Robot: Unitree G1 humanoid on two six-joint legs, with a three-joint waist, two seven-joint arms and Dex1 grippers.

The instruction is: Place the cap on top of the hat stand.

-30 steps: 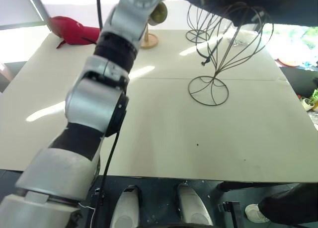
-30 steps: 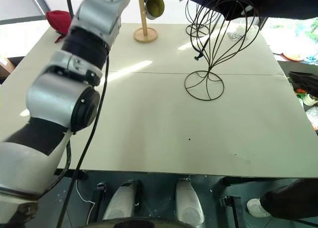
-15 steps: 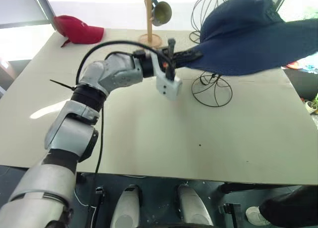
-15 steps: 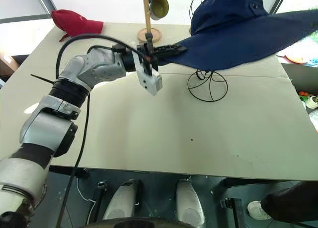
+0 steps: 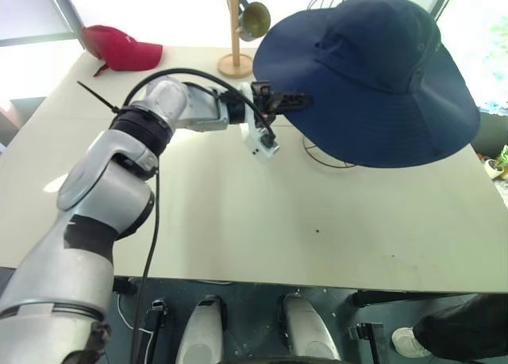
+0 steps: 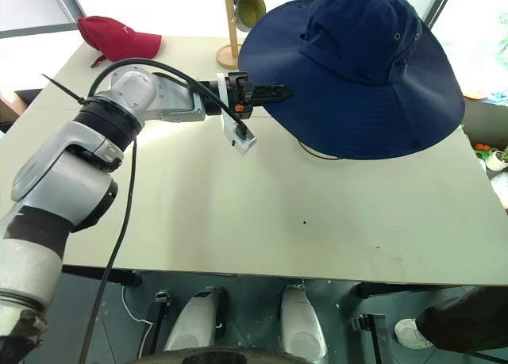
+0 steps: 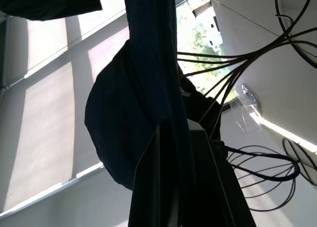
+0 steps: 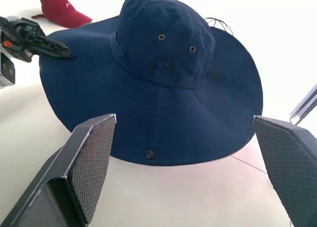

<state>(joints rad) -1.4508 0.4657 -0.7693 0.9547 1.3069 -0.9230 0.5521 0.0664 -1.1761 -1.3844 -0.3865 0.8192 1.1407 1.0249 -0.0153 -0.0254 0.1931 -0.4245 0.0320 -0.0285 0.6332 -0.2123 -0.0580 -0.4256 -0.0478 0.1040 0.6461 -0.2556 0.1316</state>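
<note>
Navy fabric of the cap [image 6: 353,70] covered the head cage of the hat stand [image 5: 324,155], crown uppermost, toward the far right part of the counter [image 6: 317,213]; only an arc of the stand's wire base showed below the brim. The left end effector [image 6: 276,89] was closed on the brim's near-left edge, the arm reaching across from the counter's left side. In the left wrist view the brim passed edge-on between the fingers [image 7: 153,187]. The right end effector [image 8: 183,177] stood with its jaws wide apart, holding nothing, facing the cap. A red baseball cap [image 5: 119,47] lay at the far left corner. A wooden peg tree [image 5: 235,31] stood at the far edge.
</note>
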